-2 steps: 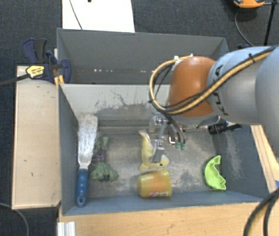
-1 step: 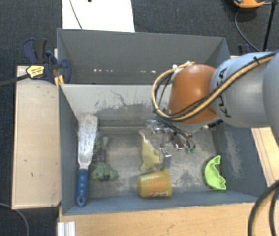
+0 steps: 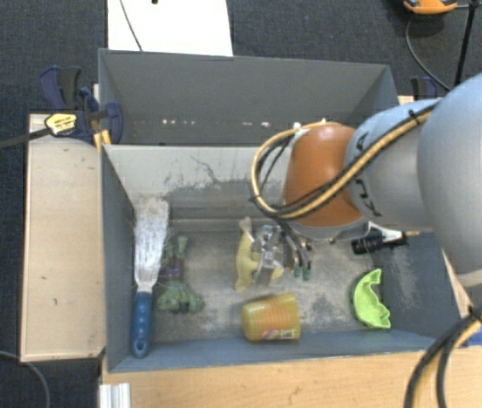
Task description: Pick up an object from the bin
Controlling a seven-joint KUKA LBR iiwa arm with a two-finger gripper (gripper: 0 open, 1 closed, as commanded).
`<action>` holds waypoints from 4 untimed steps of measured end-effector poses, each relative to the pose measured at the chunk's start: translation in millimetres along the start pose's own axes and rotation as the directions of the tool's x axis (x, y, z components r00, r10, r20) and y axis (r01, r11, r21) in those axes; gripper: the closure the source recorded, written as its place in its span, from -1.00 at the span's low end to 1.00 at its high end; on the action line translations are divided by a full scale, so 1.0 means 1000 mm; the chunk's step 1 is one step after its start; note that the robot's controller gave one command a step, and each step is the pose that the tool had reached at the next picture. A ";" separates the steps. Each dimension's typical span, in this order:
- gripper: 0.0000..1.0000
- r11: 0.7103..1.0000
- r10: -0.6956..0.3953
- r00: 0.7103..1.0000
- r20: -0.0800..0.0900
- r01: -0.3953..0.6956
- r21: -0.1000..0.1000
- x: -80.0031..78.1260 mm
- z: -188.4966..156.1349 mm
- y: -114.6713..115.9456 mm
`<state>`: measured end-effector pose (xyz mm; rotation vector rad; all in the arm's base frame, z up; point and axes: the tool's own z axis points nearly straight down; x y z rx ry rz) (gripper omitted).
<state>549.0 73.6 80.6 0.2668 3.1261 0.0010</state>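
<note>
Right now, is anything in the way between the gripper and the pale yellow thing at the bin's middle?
Nothing visible. The gripper is right at the pale yellow thing, overlapping its right edge. The yellow jar lies beside them toward the front wall, not between them.

one brush (image 3: pixel 149 246), one green and purple toy (image 3: pixel 175 291), one pale yellow thing (image 3: pixel 246 263), one yellow jar (image 3: pixel 271 317), one bright green piece (image 3: pixel 370 300), one black marker (image 3: pixel 378 243).
</note>
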 end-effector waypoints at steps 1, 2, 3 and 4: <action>1.00 0.994 0.110 0.994 0.000 -0.110 0.000 0.002 0.002 0.002; 1.00 0.985 0.172 0.985 -0.001 -0.172 0.000 0.003 0.000 0.002; 1.00 0.985 0.173 0.985 -0.006 -0.173 0.002 0.004 -0.009 0.002; 1.00 0.989 0.145 0.989 -0.003 -0.145 0.002 0.003 -0.024 0.002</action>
